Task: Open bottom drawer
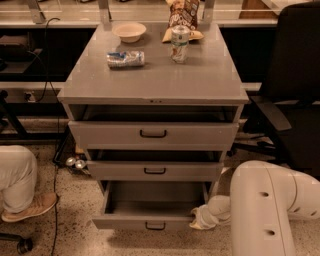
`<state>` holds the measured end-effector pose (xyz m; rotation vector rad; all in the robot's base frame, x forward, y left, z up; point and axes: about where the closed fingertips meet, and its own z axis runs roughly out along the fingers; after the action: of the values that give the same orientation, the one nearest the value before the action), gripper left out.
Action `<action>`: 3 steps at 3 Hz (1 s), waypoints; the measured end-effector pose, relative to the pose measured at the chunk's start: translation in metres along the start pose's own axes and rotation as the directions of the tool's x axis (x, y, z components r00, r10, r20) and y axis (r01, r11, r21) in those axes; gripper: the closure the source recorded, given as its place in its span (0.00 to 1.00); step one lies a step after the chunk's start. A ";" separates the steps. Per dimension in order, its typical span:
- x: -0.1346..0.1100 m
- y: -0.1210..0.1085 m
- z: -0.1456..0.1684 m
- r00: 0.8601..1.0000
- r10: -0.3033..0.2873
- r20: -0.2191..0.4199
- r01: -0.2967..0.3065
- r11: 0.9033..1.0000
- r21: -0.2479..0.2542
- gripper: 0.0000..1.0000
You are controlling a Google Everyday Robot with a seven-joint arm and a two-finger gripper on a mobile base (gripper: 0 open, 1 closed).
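Observation:
The grey cabinet (pixel 150 85) has three drawers. The bottom drawer (pixel 150 220) stands pulled far out, its grey tray showing inside and its small black loop handle (pixel 155 226) on the short front. The middle drawer (pixel 155 170) and the taller top drawer (pixel 153 134) stand slightly out. My gripper (pixel 199 219) is at the right front corner of the bottom drawer, touching its edge. My white arm (pixel 265 210) fills the lower right.
On the cabinet top are a white bowl (pixel 129 31), a lying silver-and-blue can (pixel 125 58), a can (pixel 180 44) and a chip bag (pixel 183 15). A person's leg and shoe (pixel 22 197) are at the lower left. A black office chair (pixel 292 90) stands at the right.

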<state>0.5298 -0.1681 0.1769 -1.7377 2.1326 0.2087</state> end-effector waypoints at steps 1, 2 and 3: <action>0.007 0.018 0.004 1.000 0.000 -0.012 -0.001 1.000 -0.030 1.00; 0.008 0.021 0.004 1.000 0.004 -0.013 -0.004 0.999 -0.034 1.00; 0.011 0.040 0.002 0.999 0.030 -0.018 -0.031 0.999 -0.039 1.00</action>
<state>0.4897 -0.1686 0.1660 -1.7358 2.1825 0.2468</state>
